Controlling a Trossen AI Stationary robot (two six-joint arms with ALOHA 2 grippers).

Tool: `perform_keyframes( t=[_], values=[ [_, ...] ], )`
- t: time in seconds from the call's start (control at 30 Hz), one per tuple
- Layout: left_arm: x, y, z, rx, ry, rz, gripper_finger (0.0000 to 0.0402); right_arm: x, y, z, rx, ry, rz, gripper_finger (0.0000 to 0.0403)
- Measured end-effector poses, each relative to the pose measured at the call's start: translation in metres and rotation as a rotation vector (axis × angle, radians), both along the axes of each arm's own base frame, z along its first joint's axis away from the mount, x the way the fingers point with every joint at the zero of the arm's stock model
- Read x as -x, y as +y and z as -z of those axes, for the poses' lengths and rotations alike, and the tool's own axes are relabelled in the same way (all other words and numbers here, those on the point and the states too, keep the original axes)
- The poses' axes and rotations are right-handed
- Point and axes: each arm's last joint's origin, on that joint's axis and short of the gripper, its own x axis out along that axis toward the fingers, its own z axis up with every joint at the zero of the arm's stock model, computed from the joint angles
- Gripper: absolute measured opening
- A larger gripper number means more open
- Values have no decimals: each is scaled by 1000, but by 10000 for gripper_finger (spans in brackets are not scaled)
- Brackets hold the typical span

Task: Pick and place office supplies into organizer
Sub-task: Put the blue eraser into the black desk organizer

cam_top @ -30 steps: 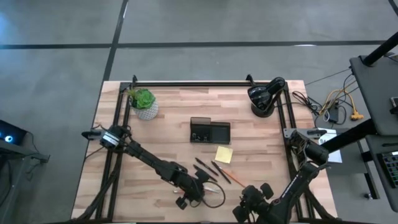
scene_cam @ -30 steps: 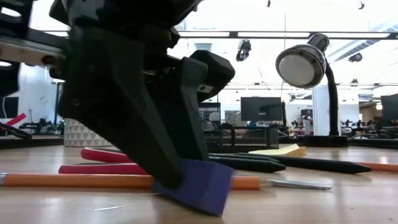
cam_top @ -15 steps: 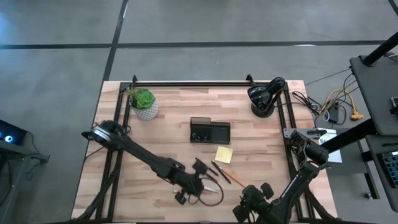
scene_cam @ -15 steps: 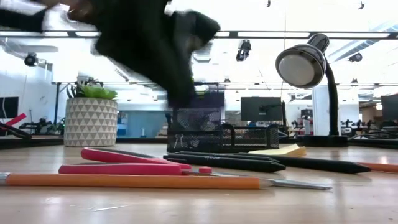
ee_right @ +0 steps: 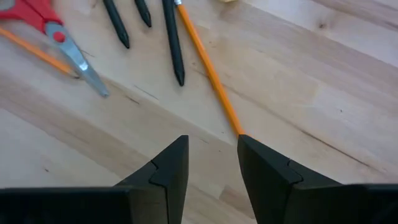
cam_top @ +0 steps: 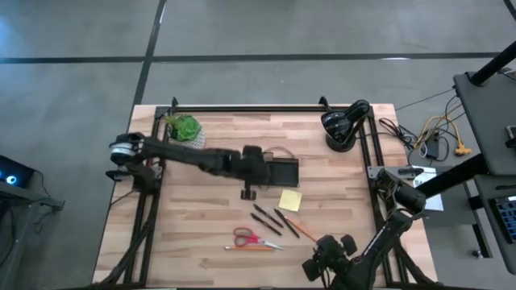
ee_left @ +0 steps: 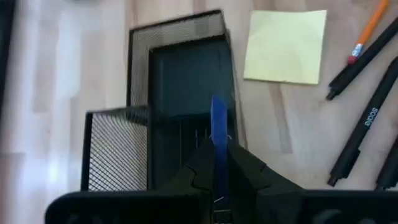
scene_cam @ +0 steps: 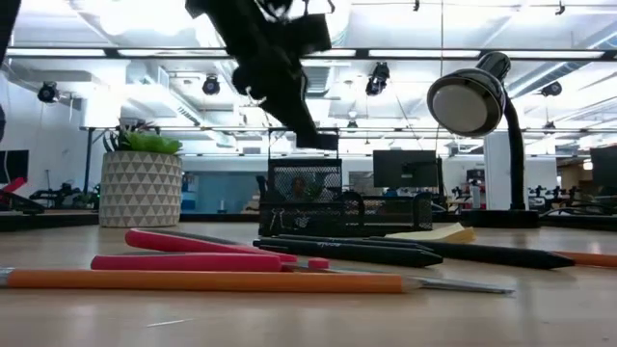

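Observation:
The organizer (cam_top: 272, 170) is a black mesh tray with two compartments, also in the left wrist view (ee_left: 180, 81) and the low view (scene_cam: 337, 198). My left gripper (cam_top: 256, 167) hangs above it, shut on a thin blue square piece (ee_left: 217, 121). A yellow sticky-note pad (cam_top: 290, 200), black pens (cam_top: 270, 219), an orange pencil (cam_top: 300, 229) and red-handled scissors (cam_top: 250, 237) lie flat on the table. A second orange pencil (cam_top: 251, 248) lies beside the scissors. My right gripper (ee_right: 212, 165) is open at the near edge, just above the wood by the orange pencil's end (ee_right: 236, 127). My left gripper (ee_left: 217, 155) pinches the blue piece between its two fingers, coming from above and pointing down. The piece shows edge-on and its free part (ee_left: 217, 115) sticks out past the fingertips. It is lifted clear, over the organizer's compartments.
A potted plant (cam_top: 187, 133) stands at the far left and a black desk lamp (cam_top: 343, 125) at the far right. Bare wood lies left of the organizer and along the near left. The table's frame rails run along the left, right and far edges.
My left gripper has risen from the table near the scissors at the near edge and swung toward the far edge, ending above the organizer. It has closed on the blue piece, which is now lifted clear. The scissors and the pencil beside them, once covered by the arm, now show.

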Motion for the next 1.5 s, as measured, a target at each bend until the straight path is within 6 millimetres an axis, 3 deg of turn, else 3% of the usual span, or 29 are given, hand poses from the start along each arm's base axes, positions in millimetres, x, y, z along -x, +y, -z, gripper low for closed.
perform_keyframes(
  t=[0.17,0.43,0.6,0.77,0.93,1.07,1.2,1.5],
  values=[
    [3,26,11,54,58,-29,3,-2,-3,1,2,1,15,132],
    [7,29,41,90,110,-99,6,-7,-8,3,12,9,26,132],
    [10,30,47,104,111,-202,57,-8,-12,2,29,23,32,132],
    [12,28,43,113,108,-192,106,-10,-14,3,32,25,38,132],
    [16,14,29,175,71,-167,128,-11,-15,3,35,29,37,132],
    [25,3,15,208,27,-179,131,-11,-15,3,35,30,36,132],
    [29,4,23,180,55,-201,131,-11,-15,3,35,29,36,132],
    [14,3,16,178,-111,-196,107,-11,-15,4,30,25,41,132]
  ],
)
